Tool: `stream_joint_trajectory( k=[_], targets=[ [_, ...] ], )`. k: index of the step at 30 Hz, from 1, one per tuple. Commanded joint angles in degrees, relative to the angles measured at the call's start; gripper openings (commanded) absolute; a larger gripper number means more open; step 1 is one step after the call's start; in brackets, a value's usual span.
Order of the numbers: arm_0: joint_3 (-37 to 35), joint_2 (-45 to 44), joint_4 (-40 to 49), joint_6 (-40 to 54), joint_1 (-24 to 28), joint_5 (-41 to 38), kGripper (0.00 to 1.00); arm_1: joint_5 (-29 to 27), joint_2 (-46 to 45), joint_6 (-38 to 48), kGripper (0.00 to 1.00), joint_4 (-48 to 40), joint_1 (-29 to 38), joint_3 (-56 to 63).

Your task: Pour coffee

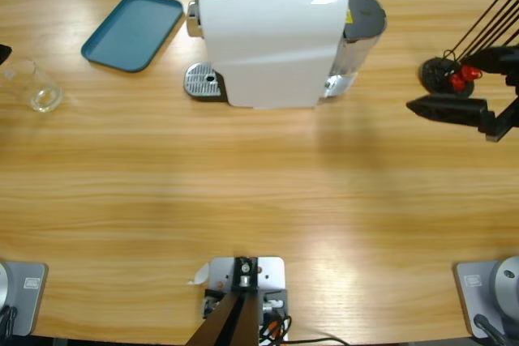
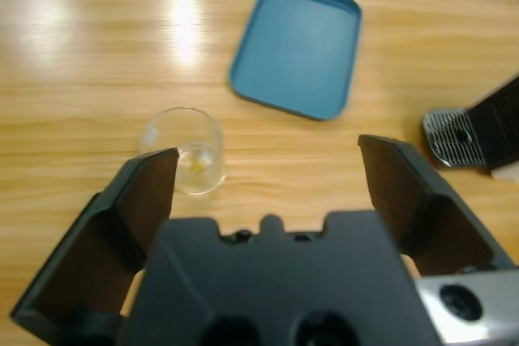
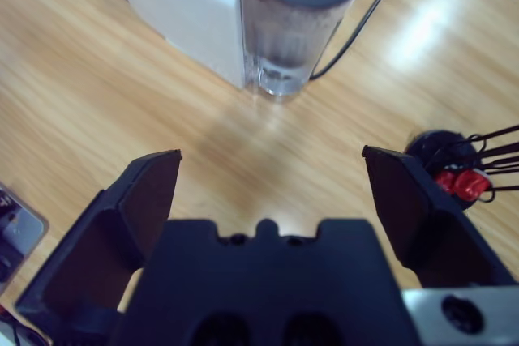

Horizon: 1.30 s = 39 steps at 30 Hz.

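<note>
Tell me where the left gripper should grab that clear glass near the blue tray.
Grip the clear glass across its round side wall, about mid-height, coming in level from the left gripper side. It stands upright with its mouth open, so keep it level.

Tray [image 1: 133,31] left of machine [image 1: 272,38].

- The surface [image 1: 259,192] is light wood with streaky grain.
- The tray [image 1: 133,31] is teal-blue.
- The coffee machine [image 1: 268,38] is white, with a grey top strip and a dark grey tank lid.
- Its drip grate [image 1: 203,80] is silver, dotted with holes.
- The glass [image 2: 185,150] is clear; the small mark at its base is yellow.
- Both hands are black: left hand [image 2: 268,180], right hand [image 3: 272,180].
</note>
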Motion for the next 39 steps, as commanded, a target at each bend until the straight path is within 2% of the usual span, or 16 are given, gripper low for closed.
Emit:
stream_joint_trajectory(
  k=[1, 20, 26, 39],
  targets=[
    [3.71, 11.41, -5.87, -2.84, 4.86, 3.84, 0.959, 3.06, -2.13, -0.33, 1.0, -0.03, -3.96, 3.3],
    [3.62, 19.82, -9.45, -1.43, 5.65, 6.97, 0.996, 4.27, -2.43, -1.57, 1.0, -1.42, -5.0, 3.75],
    [3.61, 23.54, -11.05, -1.85, 5.65, 10.34, 0.996, 4.95, -3.05, -1.57, 1.0, -1.42, -5.0, 3.98],
    [3.27, 30.89, -17.12, -2.13, 6.88, 9.03, 0.996, 5.15, -3.47, -1.64, 1.0, -1.42, -5.0, 4.07]
  ],
)
